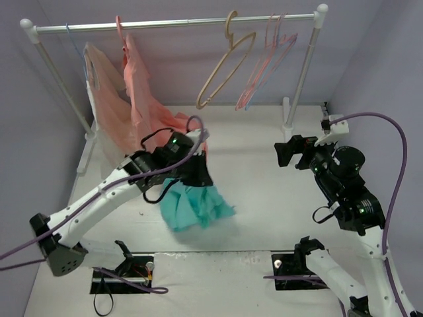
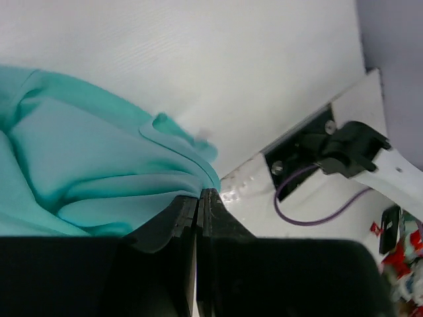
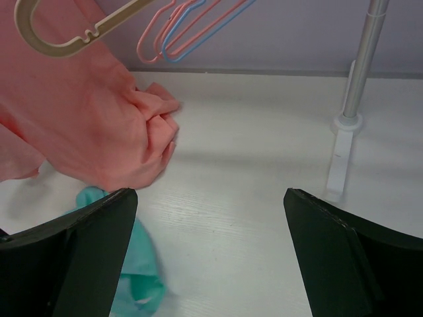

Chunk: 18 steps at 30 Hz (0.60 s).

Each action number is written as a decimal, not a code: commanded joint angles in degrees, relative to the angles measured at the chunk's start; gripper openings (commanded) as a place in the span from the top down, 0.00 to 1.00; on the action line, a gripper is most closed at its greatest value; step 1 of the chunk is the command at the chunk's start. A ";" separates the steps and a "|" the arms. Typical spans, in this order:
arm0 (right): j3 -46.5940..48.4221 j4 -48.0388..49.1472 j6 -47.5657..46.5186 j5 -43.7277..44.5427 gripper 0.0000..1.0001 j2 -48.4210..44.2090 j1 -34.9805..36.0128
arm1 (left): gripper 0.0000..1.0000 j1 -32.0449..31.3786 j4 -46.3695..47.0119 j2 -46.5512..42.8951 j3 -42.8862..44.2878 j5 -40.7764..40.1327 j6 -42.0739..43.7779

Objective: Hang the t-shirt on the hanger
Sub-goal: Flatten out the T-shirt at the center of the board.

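- Left claw [image 2: 197, 198] was clenched on an edge fold of the t-shirt [image 2: 86, 158], jaws pressed together with teal cloth pinched at the tips.
- Rest of the t-shirt hung bunched just below and ahead of that claw; its low end sat at the desk [image 1: 251, 191], and it could not be told whether it was touching or just clear.
- Right claw [image 3: 210, 198] was spread wide with nothing in it, and only bare desk and an end of the t-shirt showed between its jaws.
- The hanger [image 3: 175, 59] hung on the rail [image 1: 178, 23], above and beyond both claws, packed in with the pink hangers [image 3: 149, 56].
- Key relation: from the left claw the hanger lay up, away and off to its right, well apart. From the right claw it lay up and slightly to the left, and nearer.
- The hanger's long axis ran tilted, low end toward the left claw's side, hook end up at the rail.
- The salmon garment [image 1: 149, 112] drooped just behind the left claw, between it and the rail.
- Judgement: the right arm looked better placed to fetch the hanger, while the left kept hold of the t-shirt.
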 commanded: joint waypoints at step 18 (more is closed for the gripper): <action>-0.77 -1.41 -0.56 -2.95 0.01 2.32 -0.15 | 0.46 -4.37 -5.25 -9.27 -12.60 -8.58 0.78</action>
